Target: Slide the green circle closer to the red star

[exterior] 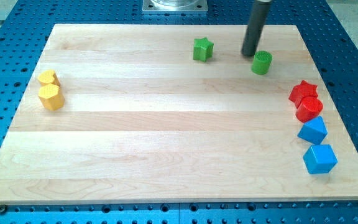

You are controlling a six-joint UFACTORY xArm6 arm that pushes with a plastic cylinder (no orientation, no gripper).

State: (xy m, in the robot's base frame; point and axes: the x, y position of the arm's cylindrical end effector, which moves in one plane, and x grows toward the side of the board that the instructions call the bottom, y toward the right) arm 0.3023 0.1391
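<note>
Rod tip: my tip [249, 55] is seen at the far right of the desk [166, 124], just beside the green circle's upper-left edge; whether contact is made cannot be told.
Claw: none is fitted; the arm ends in a plain rod, so nothing can be opened, closed or gripped.
Green circle: the green circle [261, 63] is found at the far right, apart from the red star.
Red star: the red star [302, 92] is placed at the right edge, nearer than the circle, touching a red circle [309, 109].
Reason for placement: the tip is judged to be set behind the circle, opposite the star, so that a push is directed toward it.
Green star: a green star [202, 49] is seen left of the tip, well clear.
Other blocks: two blue blocks [316, 144] are placed along the near right; two yellow blocks [50, 89] are kept at the far left.
Risk: a long push is judged likely to disturb the red pair.
</note>
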